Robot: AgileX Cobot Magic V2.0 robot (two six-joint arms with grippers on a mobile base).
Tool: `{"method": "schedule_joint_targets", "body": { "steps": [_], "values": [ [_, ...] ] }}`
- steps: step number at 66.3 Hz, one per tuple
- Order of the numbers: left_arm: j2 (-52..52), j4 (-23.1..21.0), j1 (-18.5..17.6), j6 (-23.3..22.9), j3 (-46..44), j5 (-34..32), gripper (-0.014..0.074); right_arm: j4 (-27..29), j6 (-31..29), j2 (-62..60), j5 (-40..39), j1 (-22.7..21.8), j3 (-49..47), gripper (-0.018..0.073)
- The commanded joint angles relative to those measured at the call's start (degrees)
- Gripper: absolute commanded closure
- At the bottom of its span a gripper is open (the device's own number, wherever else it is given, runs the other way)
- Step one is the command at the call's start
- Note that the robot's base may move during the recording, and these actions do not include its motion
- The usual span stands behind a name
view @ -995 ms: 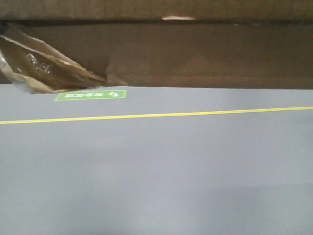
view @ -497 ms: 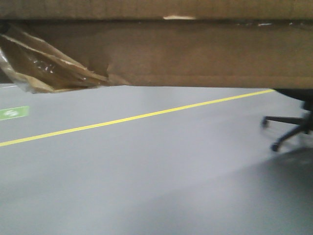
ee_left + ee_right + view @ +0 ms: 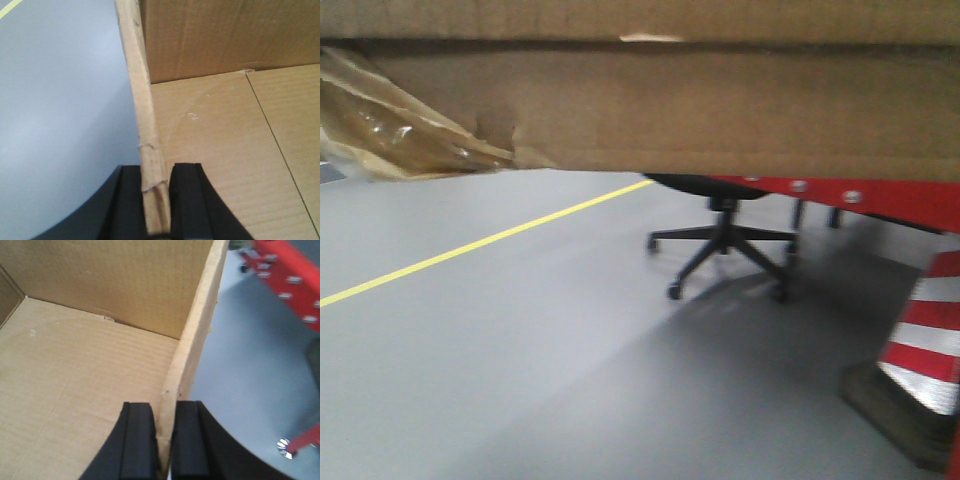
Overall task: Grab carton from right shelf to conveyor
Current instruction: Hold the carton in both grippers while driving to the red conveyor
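The carton [image 3: 720, 110] runs sideways across the top, open side up; left end effector [image 3: 156, 200] and right end effector [image 3: 165, 440] pinch its walls.

Carton [image 3: 720, 110] cut off at top — office chair [image 3: 724, 238] blurred, seat hidden.

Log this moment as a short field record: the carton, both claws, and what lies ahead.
load: carton, open-topped, held off the floor, filling the top of the front view
tape: torn tape at its lower left
left: left claw shut on the carton's left wall
right: right claw shut on the carton's right wall
interior: bare where visible
target: conveyor, only its red bolted edge showing, ahead right
ahead: black office chair, red-and-white striped cone, yellow floor line
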Motion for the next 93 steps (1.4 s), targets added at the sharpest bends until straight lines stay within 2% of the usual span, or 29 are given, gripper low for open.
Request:
{"method": "schedule_joint_targets", "body": {
  "steps": [1,17,38,93],
  "values": [
    [-0.74,6.64,-0.06,0.30,-0.23,-0.97,0.0606,-1.55,-1.04,-0.62,-0.59,-0.05,-0.16,0.0629],
    [-0.74,13.07,-0.06,0.30,-0.23,-0.97,0.0606,-1.50,-1.04,-0.62,-0.59,-0.05,-0.16,0.0629],
    [-0.74,18.01,-0.06,0.30,-0.23,-1.13,0.0606,-1.50,-1.04,-0.62,-0.59,-0.05,-0.16,0.0629],
    [-0.74,18.21,-0.06,0.30,-0.23,-1.13,0.0606,-1.50,-1.04,-0.62,-0.59,-0.05,-0.16,0.0629]
  ]
}}
